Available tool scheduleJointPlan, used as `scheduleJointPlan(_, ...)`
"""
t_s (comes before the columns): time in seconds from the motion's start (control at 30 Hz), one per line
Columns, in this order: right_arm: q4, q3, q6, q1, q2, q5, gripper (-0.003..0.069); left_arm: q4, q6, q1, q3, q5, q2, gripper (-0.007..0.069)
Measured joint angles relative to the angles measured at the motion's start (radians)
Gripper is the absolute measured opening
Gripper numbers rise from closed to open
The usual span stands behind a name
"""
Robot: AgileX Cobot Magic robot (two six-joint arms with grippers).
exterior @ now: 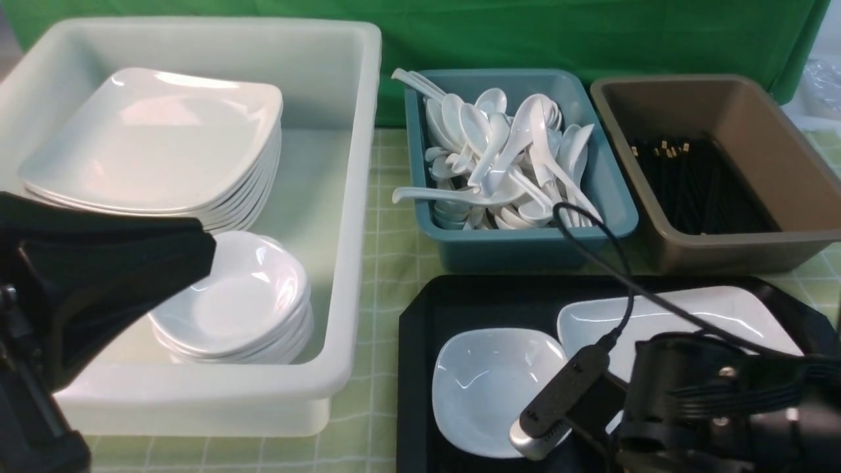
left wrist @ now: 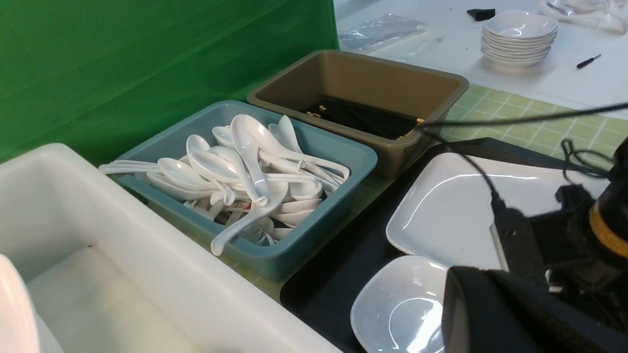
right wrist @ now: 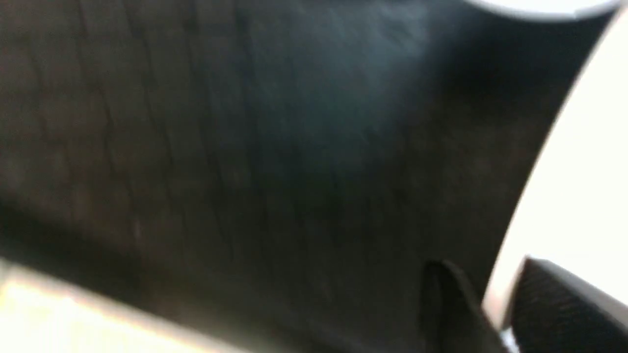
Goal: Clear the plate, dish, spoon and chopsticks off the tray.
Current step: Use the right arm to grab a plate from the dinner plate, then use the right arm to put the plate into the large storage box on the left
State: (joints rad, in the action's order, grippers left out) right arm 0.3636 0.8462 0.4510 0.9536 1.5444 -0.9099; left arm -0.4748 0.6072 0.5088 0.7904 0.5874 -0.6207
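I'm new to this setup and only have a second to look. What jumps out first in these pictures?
The teal bin heaped with white soup spoons, at centre back, catches the eye first. To its left, a big white tub holds a stack of plates with a stack of dishes nearer the camera. Near right, the black tray carries a dish and a plate, partly hidden by the right arm.

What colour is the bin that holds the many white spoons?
Teal, a dull blue-green. The bin shows best in the front view.
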Motion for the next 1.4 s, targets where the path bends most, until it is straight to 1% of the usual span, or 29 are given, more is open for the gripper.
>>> scheduleJointPlan(0.07,0.002,0.032,0.000,0.014,-0.094,-0.071,0.0124,0.000,0.000,0.000,0.000,0.001,0.000,0.0020)
scheduleJointPlan(0.13,0.004,0.073,0.000,0.016,-0.167,-0.127,0.0088,0.000,0.000,0.000,0.000,-0.001,0.000,0.0020)
scheduleJointPlan(0.23,0.006,0.132,0.001,0.016,-0.254,-0.193,0.0059,0.000,0.000,0.000,0.000,-0.001,0.000,0.0020)
scheduleJointPlan(0.37,0.000,0.192,-0.008,0.017,-0.297,-0.253,0.0057,0.000,0.000,0.000,0.000,-0.007,0.000,0.0020)
scheduleJointPlan(0.6,0.000,0.294,-0.061,0.017,-0.313,-0.255,0.0056,0.025,0.000,0.000,0.000,-0.012,0.000,0.0020)
scheduleJointPlan(0.7,-0.028,0.357,-0.091,0.018,-0.313,-0.256,0.0055,0.048,-0.015,0.000,0.000,-0.014,0.001,0.0020)
scheduleJointPlan(0.77,-0.048,0.399,-0.107,0.028,-0.313,-0.257,0.0055,0.082,-0.046,0.000,0.000,-0.015,0.005,0.0020)
scheduleJointPlan(0.8,-0.054,0.447,-0.122,0.047,-0.308,-0.257,0.0055,0.143,-0.112,0.000,0.002,-0.012,0.017,0.0020)
scheduleJointPlan(0.83,-0.054,0.474,-0.135,0.062,-0.299,-0.258,0.0055,0.195,-0.152,0.000,0.004,-0.008,0.024,0.0020)
scheduleJointPlan(0.9,-0.048,0.553,-0.194,0.082,-0.270,-0.257,0.0055,0.305,-0.253,0.000,0.014,0.008,0.047,0.0020)
scheduleJointPlan(0.93,-0.045,0.606,-0.245,0.090,-0.241,-0.257,0.0055,0.383,-0.334,0.000,0.020,0.026,0.071,0.0020)
scheduleJointPlan(0.97,-0.041,0.649,-0.283,0.093,-0.212,-0.255,0.0055,0.448,-0.379,0.000,0.022,0.039,0.086,0.0020)
scheduleJointPlan(1.03,-0.037,0.712,-0.358,0.096,-0.166,-0.239,0.0055,0.537,-0.454,0.000,0.028,0.075,0.116,0.0020)
scheduleJointPlan(1.07,-0.034,0.770,-0.416,0.096,-0.122,-0.220,0.0055,0.603,-0.522,0.000,0.033,0.106,0.147,0.0020)
scheduleJointPlan(1.1,-0.032,0.830,-0.478,0.096,-0.082,-0.198,0.0055,0.650,-0.564,0.000,0.033,0.132,0.172,0.0020)
scheduleJointPlan(1.17,-0.030,0.912,-0.564,0.096,-0.016,-0.165,0.0055,0.707,-0.615,0.000,0.033,0.178,0.211,0.0020)
scheduleJointPlan(1.23,-0.029,1.038,-0.683,0.096,0.088,-0.103,0.0055,0.763,-0.667,0.000,0.034,0.243,0.272,0.0020)
scheduleJointPlan(1.27,-0.029,1.058,-0.692,0.096,0.106,-0.098,0.0055,0.771,-0.674,0.000,0.034,0.252,0.282,0.0020)
scheduleJointPlan(1.4,-0.045,1.230,-0.863,0.096,0.267,0.016,0.0055,0.803,-0.721,0.000,0.034,0.324,0.362,0.0020)
